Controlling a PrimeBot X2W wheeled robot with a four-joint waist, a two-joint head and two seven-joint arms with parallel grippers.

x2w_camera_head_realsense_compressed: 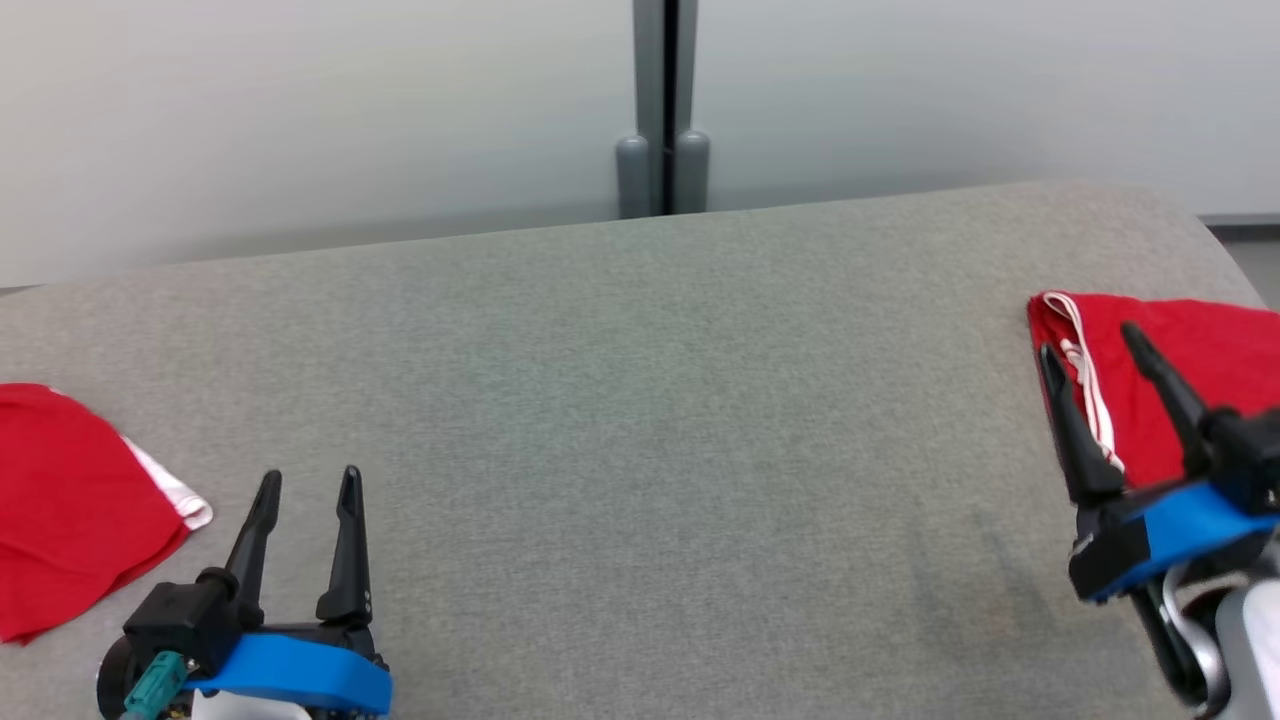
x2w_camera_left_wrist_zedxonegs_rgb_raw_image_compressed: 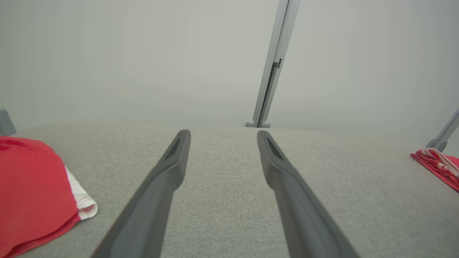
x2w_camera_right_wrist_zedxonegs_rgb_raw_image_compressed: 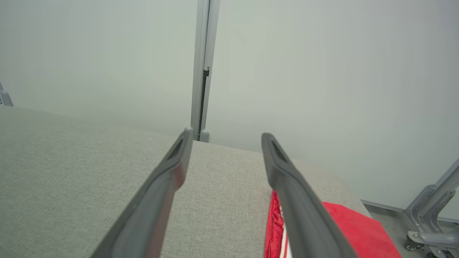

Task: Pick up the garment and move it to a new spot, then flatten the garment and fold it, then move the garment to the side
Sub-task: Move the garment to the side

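Garment: we're watching the red garment (x2w_camera_head_realsense_compressed: 1225,345) with its white striping. It's lying at the far right edge of the table (x2w_camera_head_realsense_compressed: 640,400), looking folded and partly running out of the head view.
Right gripper: the right gripper (x2w_camera_head_realsense_compressed: 1088,342) is hanging over the garment's left edge, jaws standing well apart with nothing between them.
Left gripper: the left gripper (x2w_camera_head_realsense_compressed: 310,476) is sitting low at our near left, jaws apart and gripping nothing.
Other cloth: a second red cloth (x2w_camera_head_realsense_compressed: 70,490) with a white hem is lying at the left edge, near the left gripper.
Handling: we're judging the garment soft, light and limp, so it's likely to sag and unfold if lifted by one layer.
Grip point: we're favouring the thick folded edge beside the stripes, pinching all the layers together.
Stage: to us the set-aside step is looking about done.
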